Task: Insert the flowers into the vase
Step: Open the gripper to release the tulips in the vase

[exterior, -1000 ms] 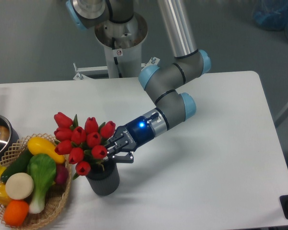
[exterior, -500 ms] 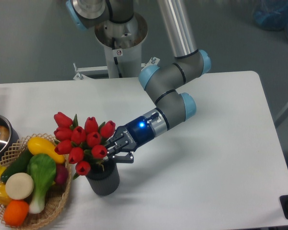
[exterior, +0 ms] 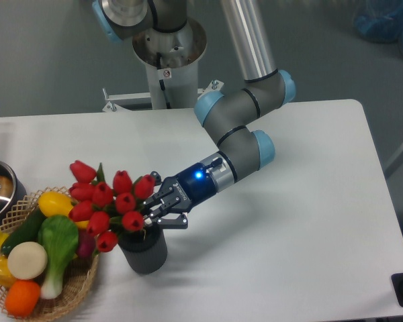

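White desk (exterior: 289,255) carries a wicker basket (exterior: 67,295) of toy vegetables at the near left. Just right of it stands the vase (exterior: 146,253), the flowers (exterior: 104,201) in its mouth, leaning left over the basket. Behind, the end effector (exterior: 150,216) grips their stems.

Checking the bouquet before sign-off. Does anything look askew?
Yes. The bunch of red tulips stands in the ribbed dark grey vase but leans left over the woven wicker basket, not upright. The end effector sits at its stems.
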